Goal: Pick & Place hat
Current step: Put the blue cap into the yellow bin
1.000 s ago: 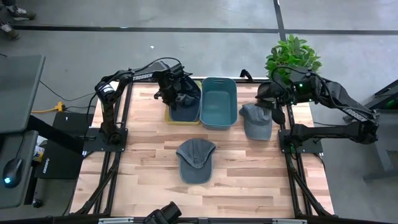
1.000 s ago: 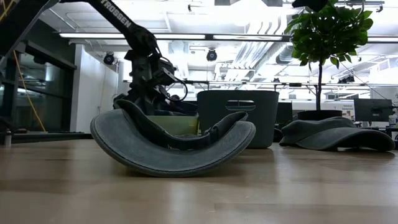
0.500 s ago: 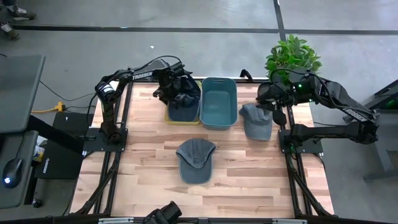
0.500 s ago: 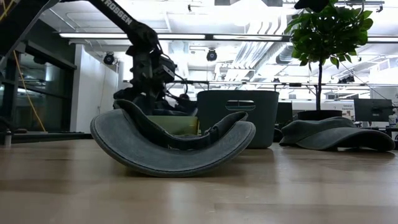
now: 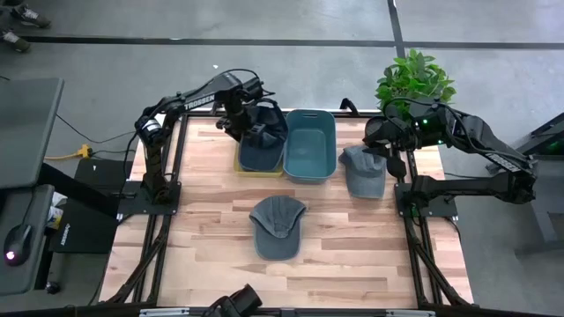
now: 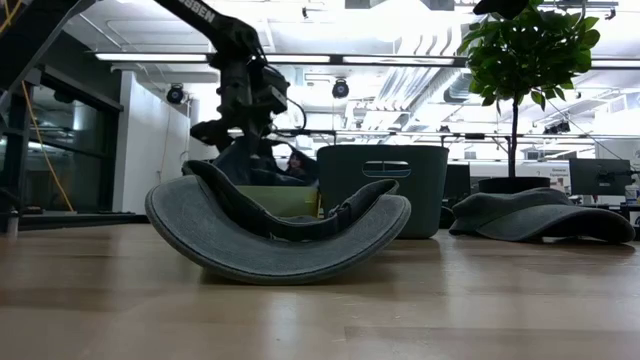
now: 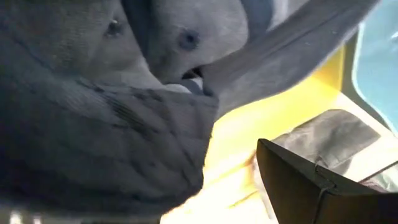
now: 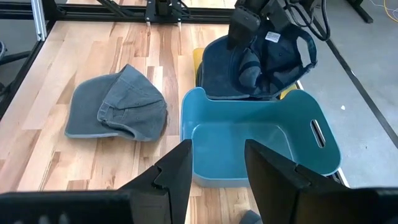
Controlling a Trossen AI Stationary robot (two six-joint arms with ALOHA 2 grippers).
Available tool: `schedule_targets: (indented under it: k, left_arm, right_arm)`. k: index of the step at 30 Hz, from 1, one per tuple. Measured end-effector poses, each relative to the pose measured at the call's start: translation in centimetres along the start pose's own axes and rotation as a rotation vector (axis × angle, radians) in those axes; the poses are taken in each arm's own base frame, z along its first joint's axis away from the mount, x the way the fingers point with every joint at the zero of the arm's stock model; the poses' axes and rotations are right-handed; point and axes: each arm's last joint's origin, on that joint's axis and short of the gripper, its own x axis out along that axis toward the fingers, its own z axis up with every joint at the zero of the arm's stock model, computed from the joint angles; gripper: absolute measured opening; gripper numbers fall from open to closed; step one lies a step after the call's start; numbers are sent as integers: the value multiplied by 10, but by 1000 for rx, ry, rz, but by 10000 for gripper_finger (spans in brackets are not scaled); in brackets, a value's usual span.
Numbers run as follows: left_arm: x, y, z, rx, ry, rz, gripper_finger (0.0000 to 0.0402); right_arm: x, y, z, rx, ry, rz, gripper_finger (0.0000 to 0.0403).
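Observation:
A navy hat (image 5: 263,141) lies in the yellow bin (image 5: 239,168) at the table's far side, its back part leaning up over the bin's far wall (image 8: 280,46). My left gripper (image 8: 245,31) stands open just above that far part. In the left wrist view the hat's cloth (image 7: 124,124) fills most of the picture and only one finger (image 7: 311,186) shows. One grey hat (image 5: 276,226) rests upside down on its crown at the table's middle, and another (image 5: 363,172) lies at the right. My right gripper (image 8: 214,168) hovers open at that hat's far end, with nothing between its fingers. My left gripper stands open right against the navy hat's raised far part (image 7: 186,93). The cloth hides one finger, so I cannot tell whether it touches the hat.
An empty teal bin (image 5: 308,150) stands beside the yellow bin, between it and the right-hand grey hat. A potted plant (image 5: 414,79) stands beyond the far right corner. Bare wood lies along the near half of the table around the middle hat.
My left gripper has risen over the yellow bin and gone a little toward the table's far edge. My right arm has kept still.

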Motion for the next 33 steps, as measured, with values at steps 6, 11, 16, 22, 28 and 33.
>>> schedule_targets:
  k: [6,11,16,22,28,33]
  left_arm:
    - [-9,-14,-7,1,8,8,229]
    - [-14,-17,-14,-34,26,70,229]
    - [-20,-17,-17,-75,9,164,229]
    - [-35,-19,-16,-65,-89,266,229]
    - [-65,-27,-18,-43,-242,346,229]
    - [-91,-35,-19,-23,-389,369,219]
  right_arm:
    - [0,0,0,-12,0,0,142]
    - [0,0,0,-28,-1,0,142]
    - [0,0,0,-45,-1,0,142]
    - [0,0,0,-54,1,0,142]
    - [0,0,-1,-61,12,3,142]
    - [0,1,-3,-68,27,6,142]
